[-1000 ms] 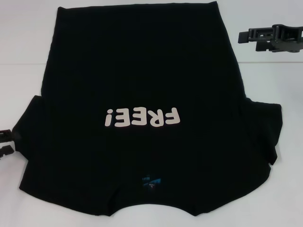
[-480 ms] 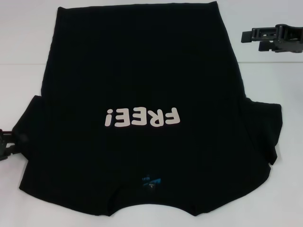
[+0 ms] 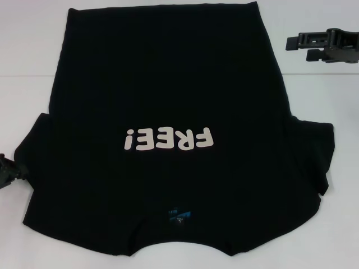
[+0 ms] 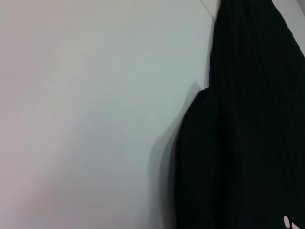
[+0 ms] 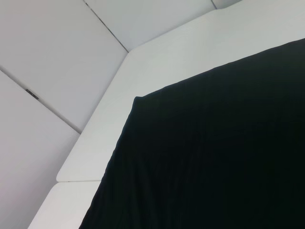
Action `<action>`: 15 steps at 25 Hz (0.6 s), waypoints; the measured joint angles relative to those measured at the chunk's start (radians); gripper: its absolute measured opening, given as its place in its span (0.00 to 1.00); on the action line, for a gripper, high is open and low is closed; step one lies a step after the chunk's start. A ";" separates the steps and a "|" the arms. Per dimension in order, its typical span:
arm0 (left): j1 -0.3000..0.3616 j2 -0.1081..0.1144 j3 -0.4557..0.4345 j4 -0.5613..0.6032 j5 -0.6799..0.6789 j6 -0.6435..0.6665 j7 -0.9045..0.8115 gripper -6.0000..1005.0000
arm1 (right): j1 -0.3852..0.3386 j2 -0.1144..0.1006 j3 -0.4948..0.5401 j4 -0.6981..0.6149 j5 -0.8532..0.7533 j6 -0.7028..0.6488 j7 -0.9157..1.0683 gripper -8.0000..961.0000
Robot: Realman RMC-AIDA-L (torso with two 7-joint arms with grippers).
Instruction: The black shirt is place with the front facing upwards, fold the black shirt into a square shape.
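Note:
The black shirt (image 3: 168,84) lies spread flat on the white table (image 3: 28,84), front up. Its pale "FREE!" lettering (image 3: 169,139) reads upside down to me, and the blue neck label (image 3: 178,216) is near the front edge. My left gripper (image 3: 10,171) sits at the far left, right against the edge of the shirt's left sleeve. My right gripper (image 3: 297,47) hovers open and empty over the table at the far right, beside the shirt's far hem corner. The left wrist view shows the sleeve and side of the shirt (image 4: 248,133). The right wrist view shows the shirt's hem corner (image 5: 214,157).
Bare white table (image 4: 86,114) lies to the left of the shirt and along its right side (image 3: 331,95). The table's far edge (image 5: 157,62) meets white wall panels (image 5: 47,47).
My left gripper has shifted and turned at the left sleeve edge, now a little lower. My right gripper has drawn slightly to the right. The shirt has not moved.

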 joint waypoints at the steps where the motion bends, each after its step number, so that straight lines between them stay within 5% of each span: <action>1: 0.000 0.000 0.000 0.000 0.000 0.001 0.000 0.15 | 0.000 0.000 0.000 0.000 0.000 0.000 0.000 0.90; 8: 0.001 0.005 -0.003 0.021 0.018 -0.001 0.025 0.01 | 0.000 0.000 0.000 0.000 0.000 -0.001 0.001 0.90; 15: 0.016 0.009 -0.064 0.049 0.068 -0.051 -0.036 0.01 | -0.001 -0.001 0.000 0.000 0.000 0.000 0.009 0.90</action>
